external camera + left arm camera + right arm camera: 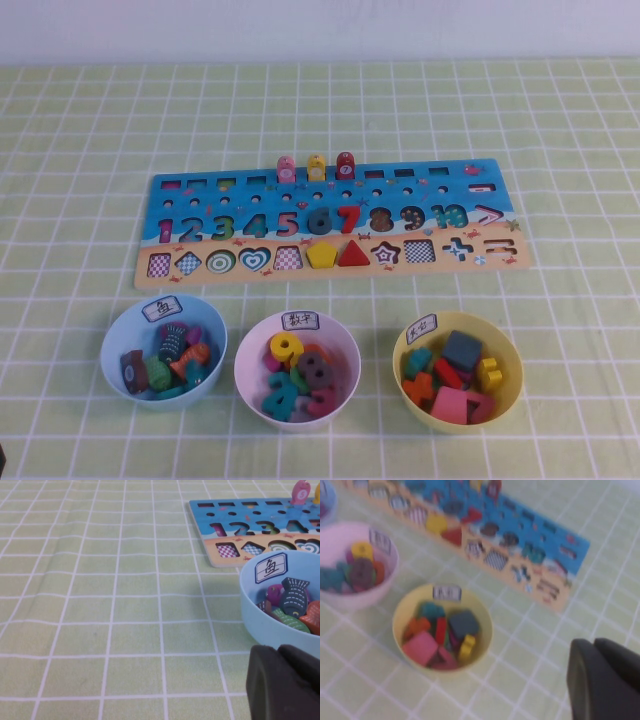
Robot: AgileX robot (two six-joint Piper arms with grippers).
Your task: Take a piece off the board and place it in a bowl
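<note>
The left pincer hangs low over the desk at the near left, just beside the light blue bowl of fish pieces, and only its dark body shows, but it is closed and empty; it looks parked clear of the work. Beyond the bowls lies the board, flat and square to the robot so every slot can be reached from above. The pink-white bowl in the middle holds numbers. The piece appears to be the red triangle seated in the middle of the tan part, not yet lifted. Near and right of it stands the bowl, already holding shape blocks, which suits a short carry. The right pincer hovers to the near right of that bowl, likewise closed and empty.
</note>
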